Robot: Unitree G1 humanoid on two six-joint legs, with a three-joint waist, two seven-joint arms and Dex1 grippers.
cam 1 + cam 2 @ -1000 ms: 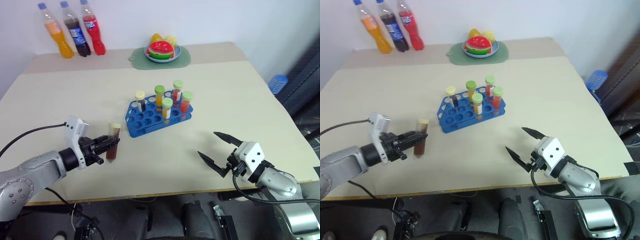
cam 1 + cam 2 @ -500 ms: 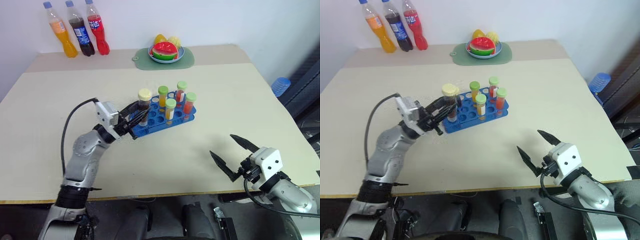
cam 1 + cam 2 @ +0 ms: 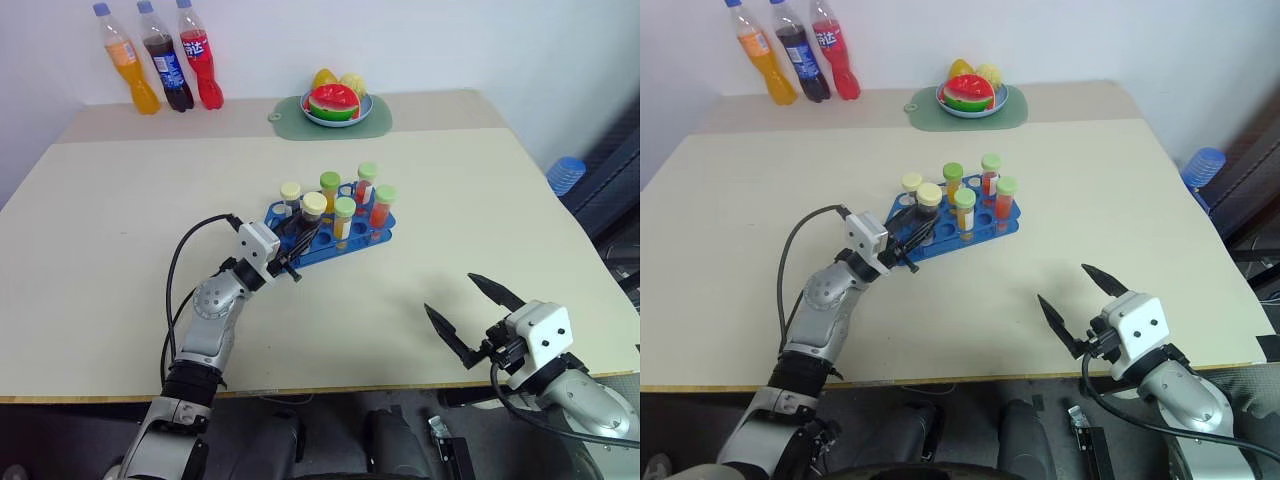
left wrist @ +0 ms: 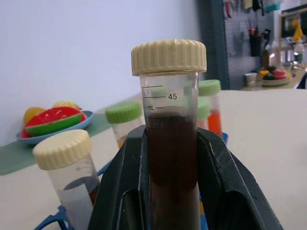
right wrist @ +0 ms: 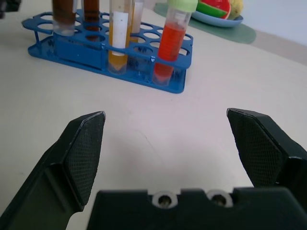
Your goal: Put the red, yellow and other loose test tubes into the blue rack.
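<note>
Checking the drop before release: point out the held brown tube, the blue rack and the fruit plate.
brown tube (image 4: 169, 158), left wrist view, liquid-filled body
blue rack (image 5: 72, 51), right wrist view, front wall
fruit plate (image 3: 322, 120), left eye view, front rim

The brown tube (image 4: 169, 158) runs off the picture's lower edge between the left gripper's fingers (image 4: 220, 191), so its tip can't be seen (whether it's in a rack hole, can't tell).

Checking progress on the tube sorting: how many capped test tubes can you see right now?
6. Five stand in the blue rack: one cream-capped, four green-capped. The sixth, cream-capped with brown liquid, is held by the left gripper at the rack.
</note>
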